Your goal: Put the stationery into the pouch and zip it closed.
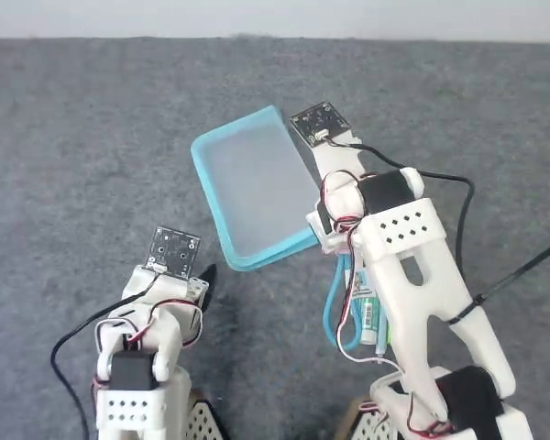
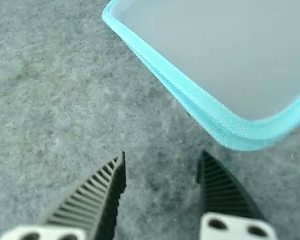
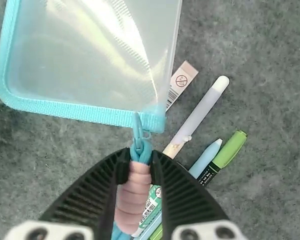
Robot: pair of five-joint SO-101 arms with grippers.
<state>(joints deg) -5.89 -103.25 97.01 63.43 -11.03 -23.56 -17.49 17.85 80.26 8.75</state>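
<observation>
Ribbed pink zipper pull (image 3: 132, 195) clenched in right gripper (image 3: 140, 153) — frosted, teal-edged pouch (image 3: 90, 50); left gripper (image 2: 162, 156) released.

Left arm (image 1: 137, 408), right arm (image 1: 399, 229): white printed shells, black servo blocks, dotted hole patterns. Red/white/blk wires (image 1: 337, 197) looped at joints; blk cable (image 1: 440, 176) trailed off right arm. Left gripper (image 2: 163, 167), right gripper (image 3: 140, 156): blk ribbed fingers (image 2: 97, 197), white mounts w/ screw holes. Blk camera boards (image 1: 319, 125) fitted at wrists.
</observation>
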